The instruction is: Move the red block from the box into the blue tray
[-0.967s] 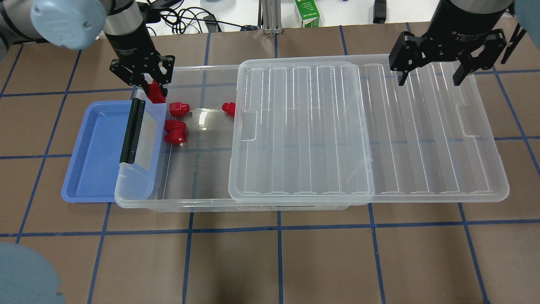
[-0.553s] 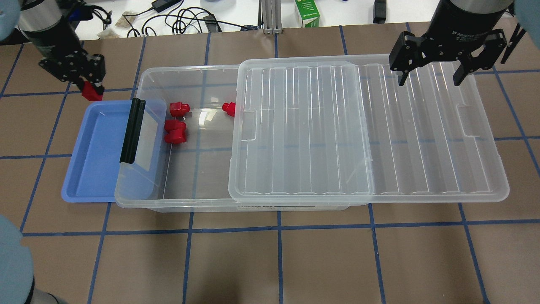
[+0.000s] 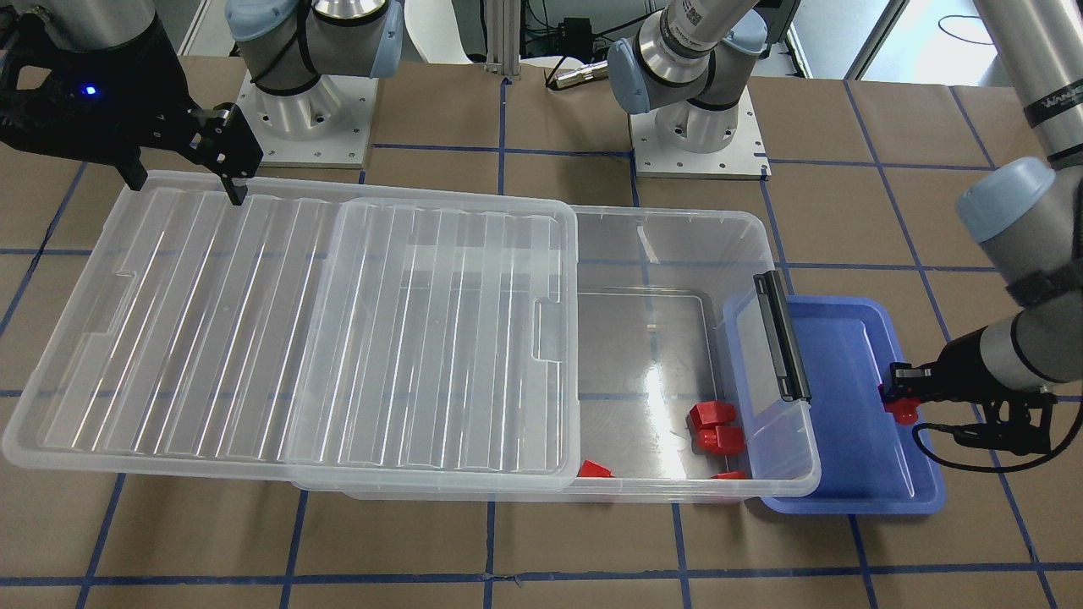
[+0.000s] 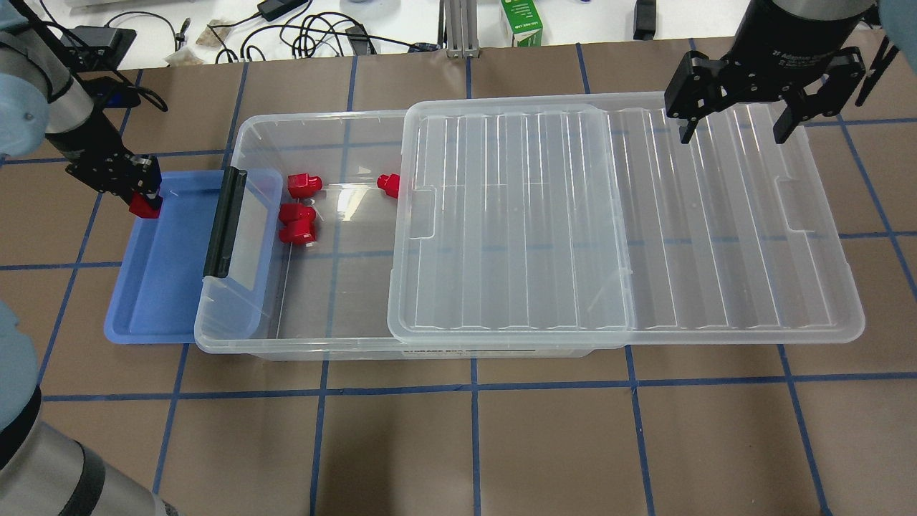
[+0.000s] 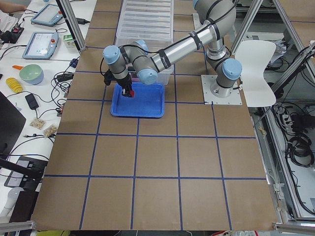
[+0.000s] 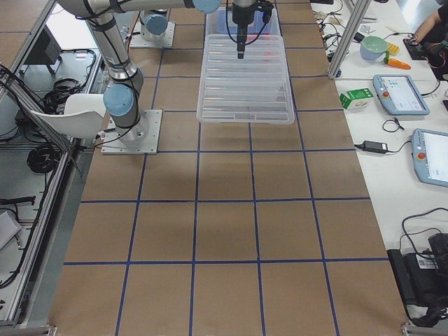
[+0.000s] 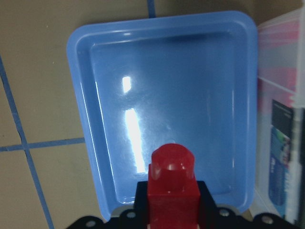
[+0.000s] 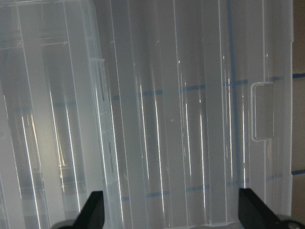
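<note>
Red glossy plastic, squarish with a stub end, the red block (image 4: pixel 145 206) is held clamped in the left pincer (image 4: pixel 145 199) just over the rim of the blue tray (image 4: pixel 161 287), best carried inward over its smooth shallow floor and lowered before release, while the right pincer (image 4: pixel 732 135) is seen apart, well away from the tray.

I have the red block (image 4: pixel 145 206) pinched in the left gripper (image 4: pixel 145 201), stub end sideways, over the outer rim of the blue tray (image 4: pixel 165 287) — touching or not, I can't tell. That shallow tray lies flat, one side under the latch end of the clear box (image 4: pixel 337 301), whose lid (image 4: pixel 716 236) sits slid aside — other red blocks (image 4: pixel 297 223) inside.
</note>
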You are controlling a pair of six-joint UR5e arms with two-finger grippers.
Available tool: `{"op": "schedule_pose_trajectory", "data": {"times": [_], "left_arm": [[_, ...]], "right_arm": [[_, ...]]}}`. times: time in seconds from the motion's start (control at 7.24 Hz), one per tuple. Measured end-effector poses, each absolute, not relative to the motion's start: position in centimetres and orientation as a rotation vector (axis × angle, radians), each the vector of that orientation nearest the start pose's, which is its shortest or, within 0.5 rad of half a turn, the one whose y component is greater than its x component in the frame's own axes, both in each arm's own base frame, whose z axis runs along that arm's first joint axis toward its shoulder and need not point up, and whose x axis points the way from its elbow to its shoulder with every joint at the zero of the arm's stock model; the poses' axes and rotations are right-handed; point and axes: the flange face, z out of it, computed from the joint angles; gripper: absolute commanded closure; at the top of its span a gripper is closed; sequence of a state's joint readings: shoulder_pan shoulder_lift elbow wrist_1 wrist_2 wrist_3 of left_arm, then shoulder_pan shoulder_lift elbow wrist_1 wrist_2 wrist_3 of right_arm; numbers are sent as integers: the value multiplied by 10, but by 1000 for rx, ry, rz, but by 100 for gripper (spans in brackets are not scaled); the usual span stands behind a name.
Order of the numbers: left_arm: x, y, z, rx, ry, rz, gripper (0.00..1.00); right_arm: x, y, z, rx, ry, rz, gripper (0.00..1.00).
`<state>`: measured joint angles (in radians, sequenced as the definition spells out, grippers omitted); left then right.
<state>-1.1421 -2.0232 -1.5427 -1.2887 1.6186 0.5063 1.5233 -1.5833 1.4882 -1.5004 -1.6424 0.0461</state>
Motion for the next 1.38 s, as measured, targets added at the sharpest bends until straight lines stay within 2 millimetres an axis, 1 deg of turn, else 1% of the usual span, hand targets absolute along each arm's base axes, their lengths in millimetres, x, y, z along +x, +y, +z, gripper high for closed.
{"op": "schedule_pose_trajectory", "data": {"times": [0.14,0.28,0.41,0.55,0.69,0.83,0.97,1.11,1.24,1.38], "left_arm": [[143,-623,248,128,3159,243,100],[140,-623,233,127,3176,257,100],[136,-625,222,126,3202,263,100],[133,-626,213,128,3224,271,100],[133,-626,205,135,3233,285,100],[133,-626,199,140,3235,300,86],[133,-626,194,142,3237,312,55],[133,-624,190,142,3240,325,1],[134,-622,186,140,3241,337,0],[135,-621,187,135,3238,338,0]], "right_arm": [[92,-495,529,87,3209,-40,0],[71,-497,531,39,3206,-40,0],[44,-500,533,15,3202,-40,0],[11,-502,534,0,3192,-43,0],[-28,-502,536,0,3177,-51,0],[-63,-499,535,-28,3170,-51,0],[-94,-495,530,-69,3164,-39,0],[-125,-492,518,-83,3148,-31,0],[-150,-491,495,-65,3128,-31,0],[-168,-490,462,-48,3119,-27,0]]}}
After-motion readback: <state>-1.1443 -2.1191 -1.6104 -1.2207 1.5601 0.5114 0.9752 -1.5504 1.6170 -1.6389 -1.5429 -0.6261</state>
